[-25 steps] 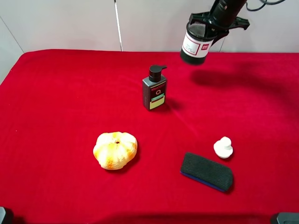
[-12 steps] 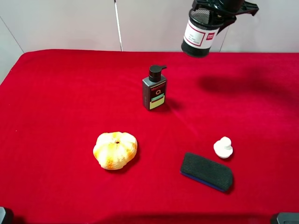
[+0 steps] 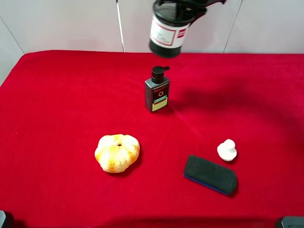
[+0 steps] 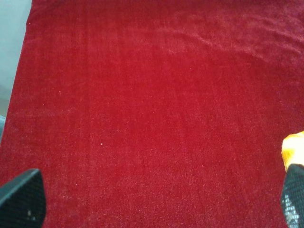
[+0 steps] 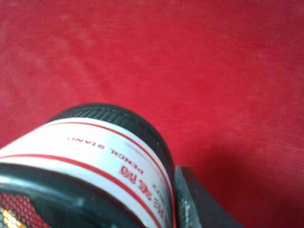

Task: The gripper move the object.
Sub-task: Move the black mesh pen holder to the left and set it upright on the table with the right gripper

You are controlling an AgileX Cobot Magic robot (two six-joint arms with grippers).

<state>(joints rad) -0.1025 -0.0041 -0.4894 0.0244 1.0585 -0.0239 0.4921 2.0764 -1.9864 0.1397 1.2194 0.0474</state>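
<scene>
The black wire-mesh pen cup [image 3: 167, 34] with its white label and red mark hangs tilted in the air near the back edge, just above and behind the dark pump bottle [image 3: 157, 90]. My right gripper [image 3: 183, 5] is shut on the cup's rim from above, at the top of the high view. In the right wrist view the cup [image 5: 90, 156] fills the lower left, with one black finger [image 5: 199, 202] against its side. My left gripper [image 4: 156, 202] is open and empty over bare red cloth; only its two fingertips show.
On the red tablecloth [image 3: 57, 95] lie an orange-yellow pumpkin-like object [image 3: 117, 152], a small white object [image 3: 227, 150] and a black eraser block [image 3: 210, 174]. The orange object's edge [image 4: 294, 149] shows in the left wrist view. A white wall stands behind the table.
My right gripper has carried the pen cup leftward and a little higher, from over the back right of the table to above the pump bottle. Nothing else has moved.
</scene>
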